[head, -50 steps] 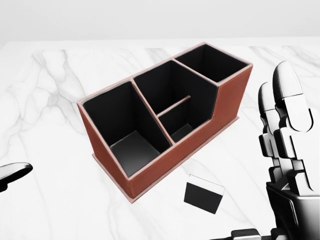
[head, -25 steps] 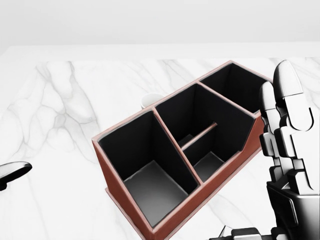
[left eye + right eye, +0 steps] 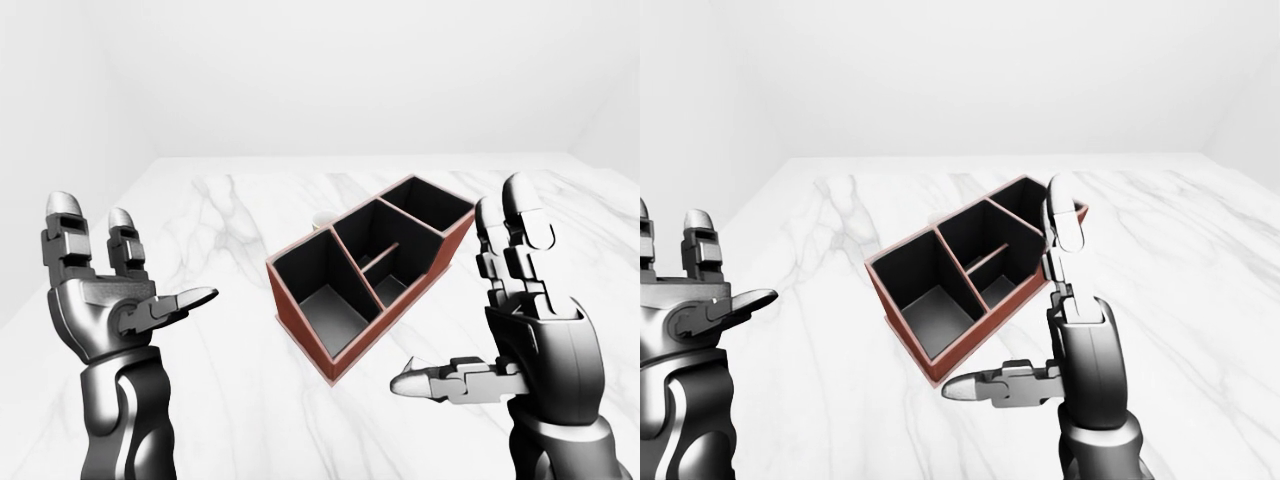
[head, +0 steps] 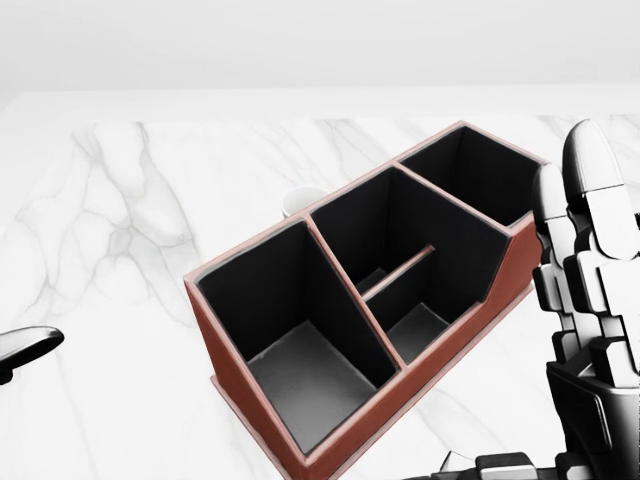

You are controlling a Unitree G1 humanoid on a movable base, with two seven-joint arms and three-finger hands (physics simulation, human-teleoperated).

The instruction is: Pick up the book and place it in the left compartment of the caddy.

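The brown caddy [image 4: 250, 250] with black compartments stands askew on the white marble table [image 4: 110, 290]. Its big left compartment holds nothing. Only a corner of the book shows, by my right thumb. In the left-eye view my left hand [image 3: 140, 250] is raised at the left, open, fingers up and thumb pointing right, holding nothing. My right hand [image 3: 458, 288] is raised just right of the caddy, open too, fingers upright and thumb pointing left. In the head view only the left thumb tip [image 4: 30, 345] enters at the left edge, and the right hand's fingers [image 4: 590, 230] overlap the caddy's right end.
A small white round object [image 4: 297, 200] peeks out beyond the caddy's far wall. The table's far edge [image 4: 300, 92] meets a plain white wall. Bare marble lies left of the caddy.
The head camera moved: the caddy slid down and right in the picture and looms larger, and the book dropped almost out of the bottom. My right hand shifted slightly right.
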